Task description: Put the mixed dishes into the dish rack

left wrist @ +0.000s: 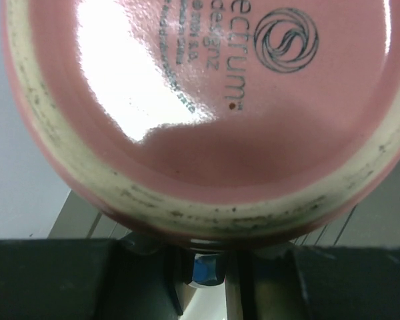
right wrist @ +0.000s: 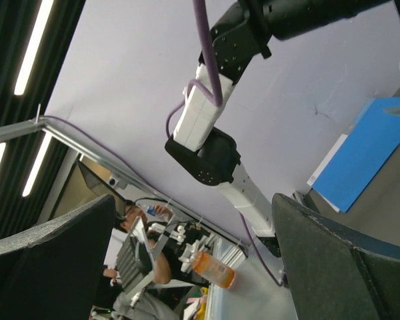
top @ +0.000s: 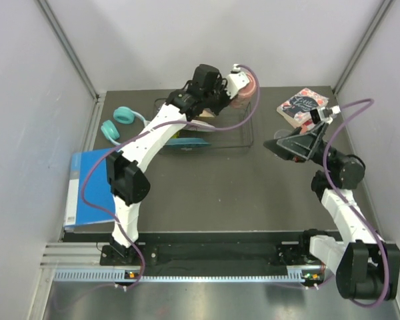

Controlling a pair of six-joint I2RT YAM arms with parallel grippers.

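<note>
The left tool [left wrist: 201, 277] is clenching on the pink floral mug [left wrist: 207, 120], whose glossy printed base is filling the wrist view. Only the dark fingers [left wrist: 47, 280] are showing along the bottom edge, so I cannot tell where on the mug they are biting. That hidden hold is the main worry: if the fingers are pinching only a narrow bit of rim or handle, the glazed mug could be swivelling or sliding out as the wrist turns to set it down. From above, the mug is hanging in the air over the far right corner of the dish rack [top: 233, 137], apart from the wires. A descent that is slightly off could be catching the mug's lip on an upright prong and tipping it, or knocking it against the teal scalloped plate [top: 190, 143] that is peeking out under the arm at the rack's near side. The purple cable [top: 250, 110] is looping across the rack's right end and might be snagging there. Farther out, the right tool [top: 270, 145] is hovering over the tabletop beside the rack, its jaws spread wide and gripping nothing. The floral-covered books [top: 301, 105], teal headphones [top: 120, 123] and blue folder [top: 87, 187] are lying well apart.
</note>
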